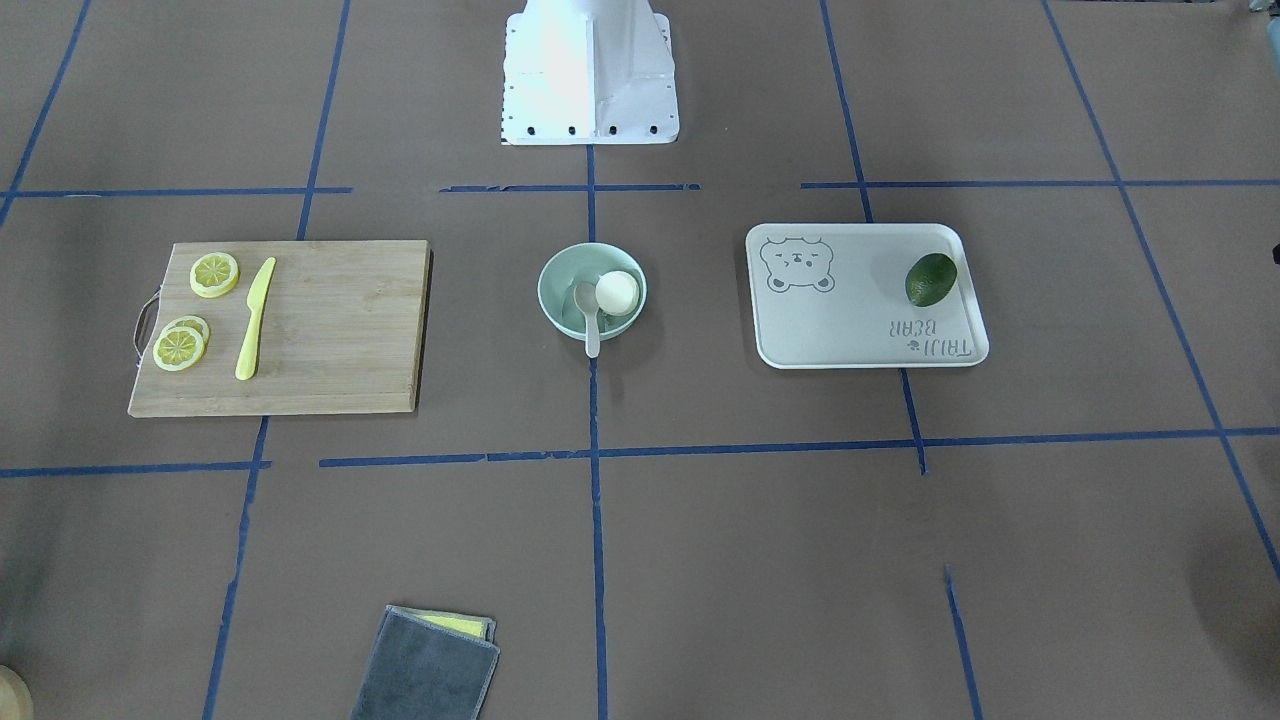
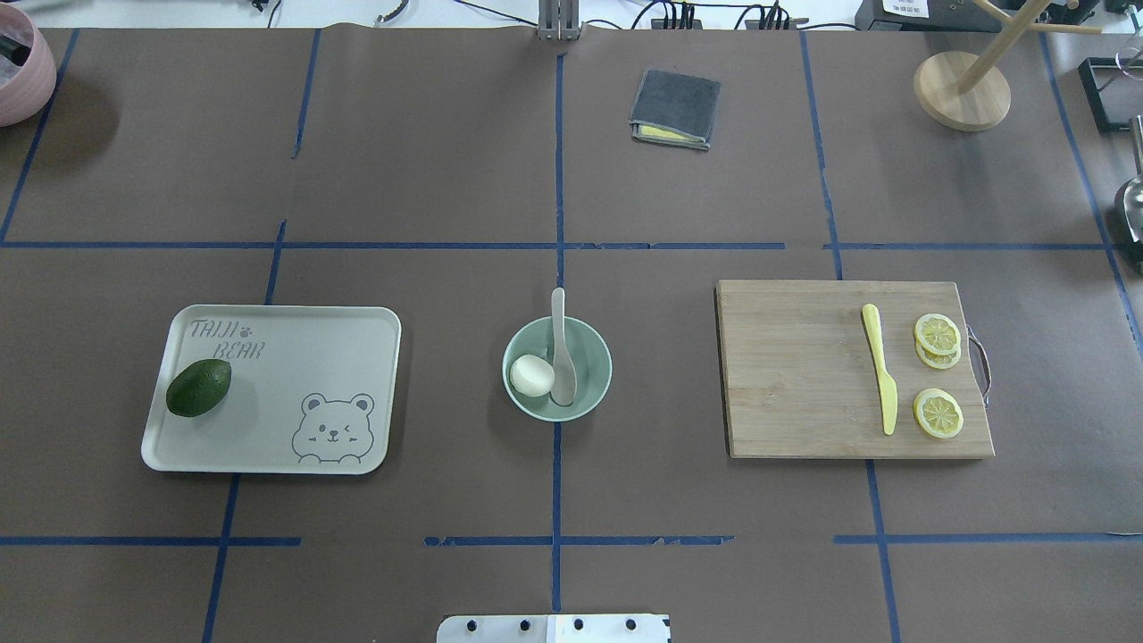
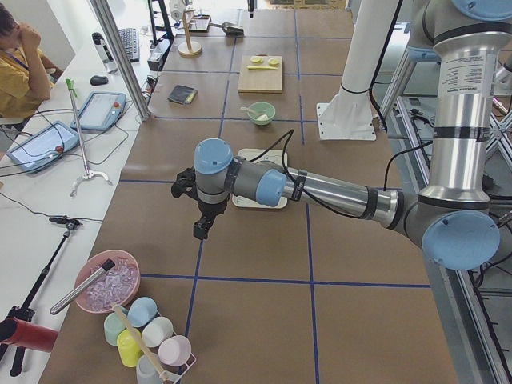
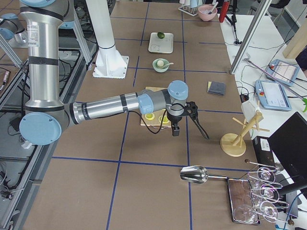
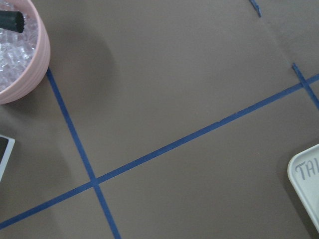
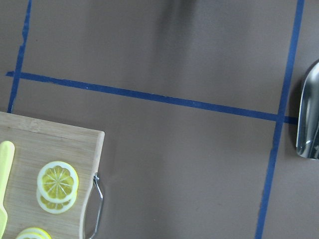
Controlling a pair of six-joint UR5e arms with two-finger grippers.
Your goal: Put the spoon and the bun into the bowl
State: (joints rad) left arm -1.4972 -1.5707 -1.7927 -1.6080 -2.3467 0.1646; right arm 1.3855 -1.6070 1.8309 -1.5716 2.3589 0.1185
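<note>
The pale mint-green bowl (image 1: 556,270) stands at the middle of the table, also in the overhead view (image 2: 596,357). The white bun (image 1: 617,292) lies inside it, smooth side up (image 2: 530,374). The pale spoon (image 1: 590,320) lies with its scoop in the bowl and its handle over the rim (image 2: 560,344). The left gripper (image 3: 202,230) hangs over the table's left end, far from the bowl. The right gripper (image 4: 175,130) hangs past the cutting board at the right end. I cannot tell if either is open or shut.
A white bear tray (image 2: 268,446) holds an avocado (image 2: 198,388). A wooden cutting board (image 2: 795,375) carries a yellow knife (image 2: 880,368) and lemon slices (image 2: 938,413). A grey cloth (image 2: 675,109), a pink bowl of ice (image 5: 15,55), a wooden stand (image 2: 962,89) and a metal scoop (image 6: 310,119) lie around.
</note>
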